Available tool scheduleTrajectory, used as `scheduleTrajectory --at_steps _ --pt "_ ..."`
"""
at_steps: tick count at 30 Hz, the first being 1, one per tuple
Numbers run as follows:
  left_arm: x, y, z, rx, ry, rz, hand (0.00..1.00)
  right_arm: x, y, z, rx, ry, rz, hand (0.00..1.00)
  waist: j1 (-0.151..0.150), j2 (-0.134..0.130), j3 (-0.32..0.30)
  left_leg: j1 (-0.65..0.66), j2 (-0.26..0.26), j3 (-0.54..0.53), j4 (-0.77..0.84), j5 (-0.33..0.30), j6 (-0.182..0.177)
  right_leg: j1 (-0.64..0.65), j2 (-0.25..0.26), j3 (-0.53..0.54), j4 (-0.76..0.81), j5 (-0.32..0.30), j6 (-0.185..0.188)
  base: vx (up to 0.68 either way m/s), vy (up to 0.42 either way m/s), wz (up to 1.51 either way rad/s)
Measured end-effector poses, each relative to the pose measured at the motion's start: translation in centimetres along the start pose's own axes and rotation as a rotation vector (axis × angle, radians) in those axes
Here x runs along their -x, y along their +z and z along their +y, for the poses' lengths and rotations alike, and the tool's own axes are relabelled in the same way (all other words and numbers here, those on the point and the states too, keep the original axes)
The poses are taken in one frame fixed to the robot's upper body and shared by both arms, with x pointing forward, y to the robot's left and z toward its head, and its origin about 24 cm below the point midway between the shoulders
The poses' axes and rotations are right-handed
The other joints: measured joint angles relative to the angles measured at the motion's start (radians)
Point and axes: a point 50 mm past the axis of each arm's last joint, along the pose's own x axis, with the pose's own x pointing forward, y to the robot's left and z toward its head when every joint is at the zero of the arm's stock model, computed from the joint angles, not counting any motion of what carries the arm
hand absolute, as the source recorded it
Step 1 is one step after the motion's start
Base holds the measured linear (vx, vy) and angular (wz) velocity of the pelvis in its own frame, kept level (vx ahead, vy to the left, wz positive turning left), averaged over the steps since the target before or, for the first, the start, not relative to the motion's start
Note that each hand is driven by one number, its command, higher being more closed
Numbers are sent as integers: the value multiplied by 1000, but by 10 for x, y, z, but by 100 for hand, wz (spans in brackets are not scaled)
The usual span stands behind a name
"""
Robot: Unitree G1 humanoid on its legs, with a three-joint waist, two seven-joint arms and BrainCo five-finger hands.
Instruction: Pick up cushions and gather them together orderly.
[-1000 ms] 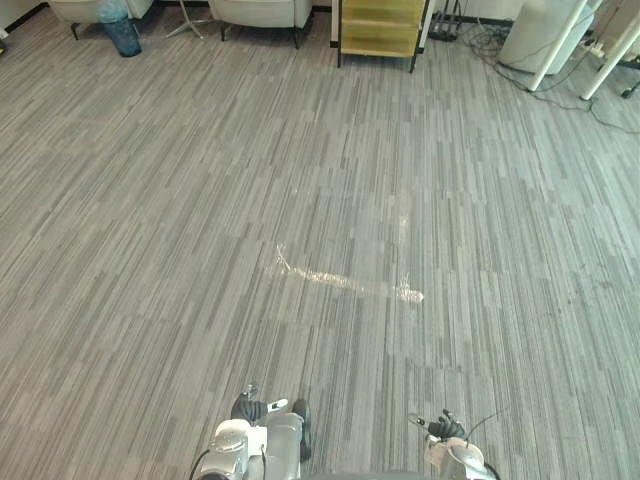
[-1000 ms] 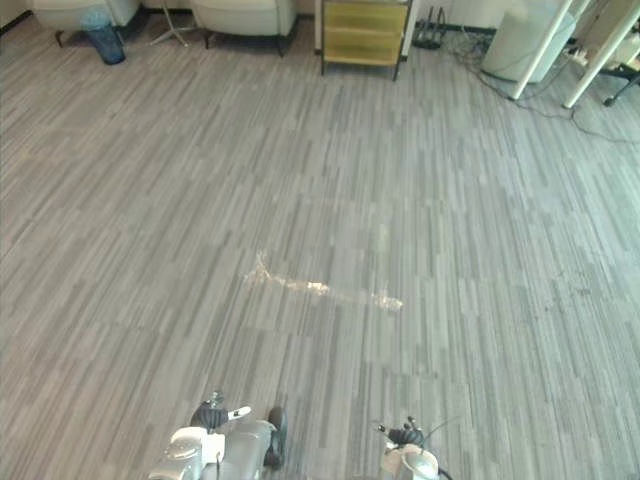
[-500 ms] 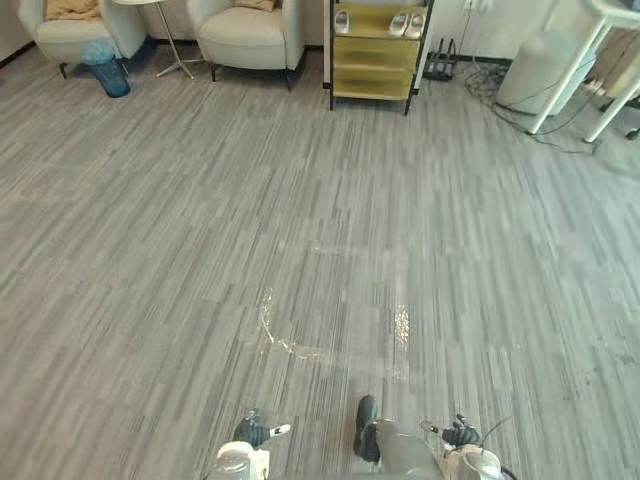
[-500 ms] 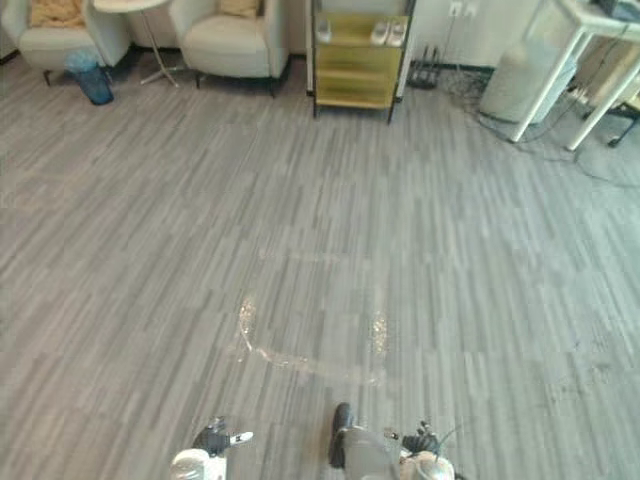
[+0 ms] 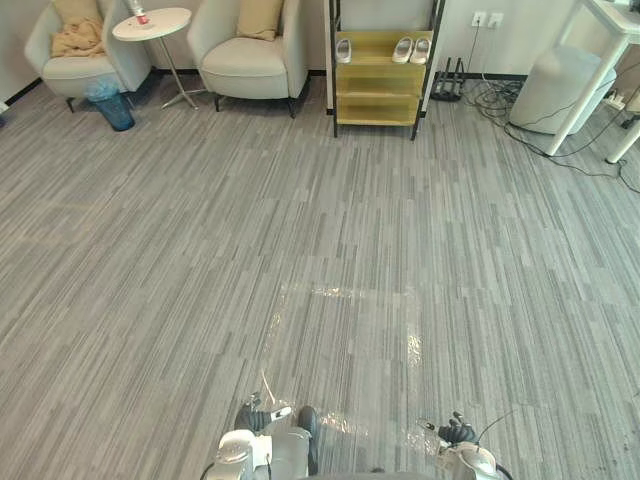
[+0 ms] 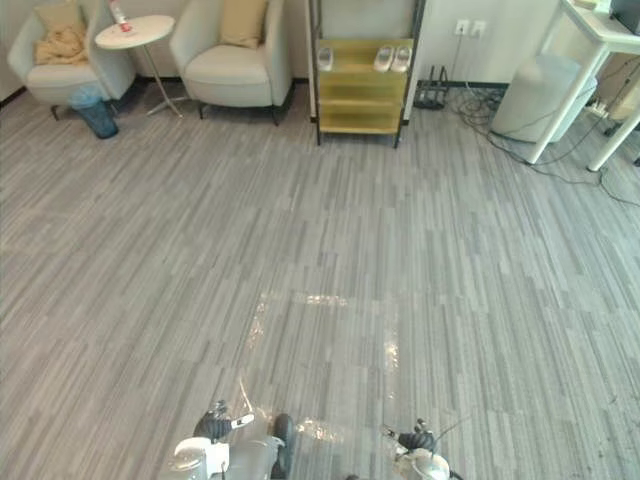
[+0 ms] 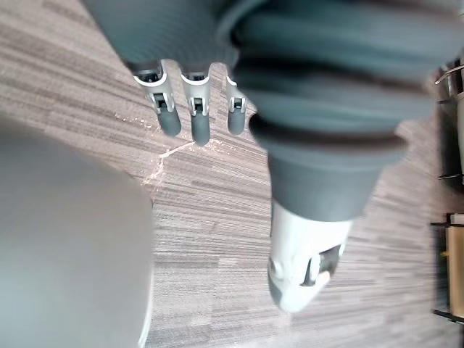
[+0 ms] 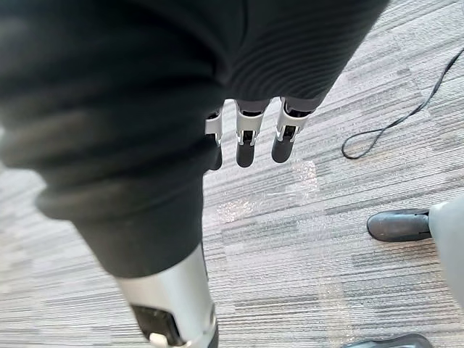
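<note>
Two tan cushions far across the grey floor (image 5: 320, 220), well apart from both hands: left cushion (image 5: 73, 10) upright in the left armchair (image 5: 68, 68), right cushion (image 5: 260, 17) upright in the right armchair (image 5: 245, 62). One crumpled tan cloth (image 5: 80, 40) on the left armchair's seat. One round tabletop (image 5: 152, 22) between the two armchairs, one blue bin (image 5: 113, 105) near it, one yellow shelf (image 5: 385, 85) further right. Left robot hand (image 7: 196, 116) and right robot hand (image 8: 244, 141) low over the floor, fingers straight and released, grasping nothing.
</note>
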Motion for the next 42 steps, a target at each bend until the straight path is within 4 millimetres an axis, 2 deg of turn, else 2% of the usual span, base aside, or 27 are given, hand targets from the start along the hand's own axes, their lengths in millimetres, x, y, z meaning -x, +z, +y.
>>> scheduleTrajectory --at_steps 2,3,4,5,6,7,9,11,12,13,14,15,16,17,18,19,20,22,23,25,27,28,29,31,33,36,42 --pt "1 -2 -2 -20 -13 3 0 0 -1 1 1 4 2 0 4 2 -2 38 -2 14 16 -49 14 -57 -14 42 184 -10 17 413 150 -21" --pt "1 -2 -3 -32 -20 5 0 1 0 5 4 16 -1 0 3 -6 -5 85 -16 21 7 -84 27 -163 -43 67 438 18 60 449 127 -14" --pt "0 -2 -3 -45 -26 9 0 1 -1 6 6 24 1 0 -1 -10 -3 129 -26 21 3 -111 37 -225 -78 60 611 18 65 452 99 -7" --pt "0 -4 -2 -60 -27 17 0 0 1 6 6 28 -2 0 -1 -10 -2 171 -32 20 -6 -122 38 -248 -101 37 687 7 47 571 56 5" --pt "1 -8 0 -67 -26 31 0 1 -4 5 10 28 13 0 -4 -7 -2 250 -33 20 -46 -126 40 -269 -134 -33 728 -19 10 482 27 -1" --pt "2 -11 1 -65 -22 39 0 1 -6 5 17 32 23 0 -9 4 -7 300 -22 20 -82 -126 40 -295 -140 -85 707 -36 -19 487 11 -1" --pt "2 -10 6 -70 -9 38 0 0 -2 6 27 37 12 0 -17 8 -9 346 6 18 -112 -128 36 -346 -110 -137 603 -50 -36 395 -47 9" --pt "3 -12 12 -76 3 44 0 0 2 11 71 59 -4 0 -32 8 -10 374 49 13 -119 -136 23 -405 -22 -126 354 -6 -43 514 -139 17" --pt "3 -14 11 -75 2 48 0 0 1 11 85 62 -4 0 -35 6 -11 391 57 9 -128 -140 16 -417 9 -101 238 51 -45 538 -211 21" --pt "4 -15 11 -74 2 52 0 1 -4 9 99 61 7 0 -39 -11 -14 408 50 -10 -129 -156 -10 -414 37 -55 68 180 -45 457 -209 34" --pt "5 -18 10 -71 -2 61 0 2 -7 4 90 51 14 0 -44 -18 -17 426 48 -36 -125 -176 -37 -409 45 -27 55 289 -106 455 -203 23" --pt "5 -20 1 -60 -19 71 0 0 -3 -4 108 35 5 0 -44 17 -23 435 76 -51 -121 -184 -40 -409 65 -39 85 280 -101 442 -207 23" --pt "6 -22 -5 -49 -35 77 0 -2 2 -7 113 30 -9 0 -45 49 -33 411 101 -92 -71 -183 -42 -401 83 -54 84 238 -112 433 -195 19" --pt "4 -17 -10 -38 -42 67 0 -2 4 -11 103 17 -12 0 -47 70 -27 389 117 -111 -2 -179 -49 -372 99 -74 64 226 -125 410 -209 35" --pt "3 -15 -11 -28 -41 61 0 -2 3 -12 101 13 -7 0 -47 78 -23 367 128 -120 63 -167 -69 -342 109 -83 47 217 -127 377 -188 40" --pt "3 -13 -11 1 -32 57 0 -1 -3 -12 101 13 7 0 -48 78 -21 309 142 -123 226 -117 -121 -282 117 -97 13 202 -133 443 -191 38" --pt "3 -12 -12 24 -27 49 0 1 -6 -7 103 28 12 0 -44 69 -16 236 161 -121 414 -47 -117 -222 119 -99 -21 186 -140 346 -127 29" --pt "3 -8 -14 35 -35 30 0 1 -7 -8 89 23 17 0 -34 62 -4 131 203 -49 602 -96 -99 -136 121 -101 -68 176 -146 285 -69 3" --pt "2 -7 -14 35 -37 22 0 1 -7 -7 72 22 18 0 -32 60 -3 94 216 -20 602 -113 -90 -108 118 -99 -90 177 -145 299 -36 -7" --pt "2 -4 -14 35 -39 11 0 -1 -1 -5 52 26 4 0 -31 60 -2 34 215 -1 499 -129 -76 -63 105 -91 -119 176 -130 261 36 -10" --pt "2 -3 -14 32 -39 8 0 -2 3 -5 44 18 -5 0 -29 60 -2 25 180 -27 225 -124 -92 -44 75 -73 -120 164 -100 243 152 -17" --pt "2 -3 -17 19 -51 8 0 -2 3 -10 37 2 -4 0 -29 75 -6 47 152 -80 25 -26 -107 -36 73 -63 -118 153 -75 174 152 -11" --pt "2 -4 -18 12 -56 11 0 -2 3 -12 38 -5 -3 0 -27 88 -4 51 145 -103 -2 20 -126 -32 78 -57 -117 146 -62 220 205 -4" --pt "1 -3 -8 -12 -35 9 0 0 -5 -5 23 11 22 0 -28 38 -10 92 83 -103 -66 33 -100 -18 24 -36 -137 135 -22 188 146 13" --pt "2 -7 -2 -20 -24 26 0 2 -11 -9 16 -2 36 0 -27 19 -6 130 50 -86 -106 41 -89 1 -9 -27 -140 132 -16 190 96 3" --pt "3 -12 -1 -11 -22 41 0 4 -18 -13 18 -11 53 0 -28 12 -10 194 25 -82 -171 57 -68 32 -32 -23 -146 127 -9 117 49 2" --pt "4 -16 -1 -11 -25 58 0 5 -21 -10 15 -5 60 0 -28 11 -13 234 19 -84 -251 94 -73 34 -32 -21 -148 118 1 20 -34 -1"
